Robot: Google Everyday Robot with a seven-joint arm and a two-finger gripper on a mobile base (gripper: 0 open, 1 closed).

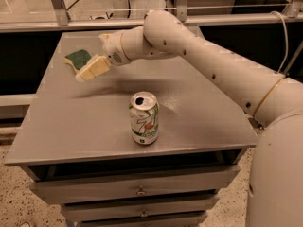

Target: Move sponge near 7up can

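The sponge (77, 57) lies flat at the far left of the grey table (208, 112), dark green top up, with a pale yellow edge showing. My gripper (91, 69) hangs just right of and in front of the sponge, its cream tip covering the sponge's near right corner. I cannot tell whether it touches the sponge. The 7up can (144, 118), silver-white with a green logo and punched top, stands upright near the table's front edge, well apart from the sponge.
My white arm (203, 60) reaches in from the right across the back of the table. The table has drawers (139, 190) below its front edge. A railing (57, 25) and a dark gap run behind the table.
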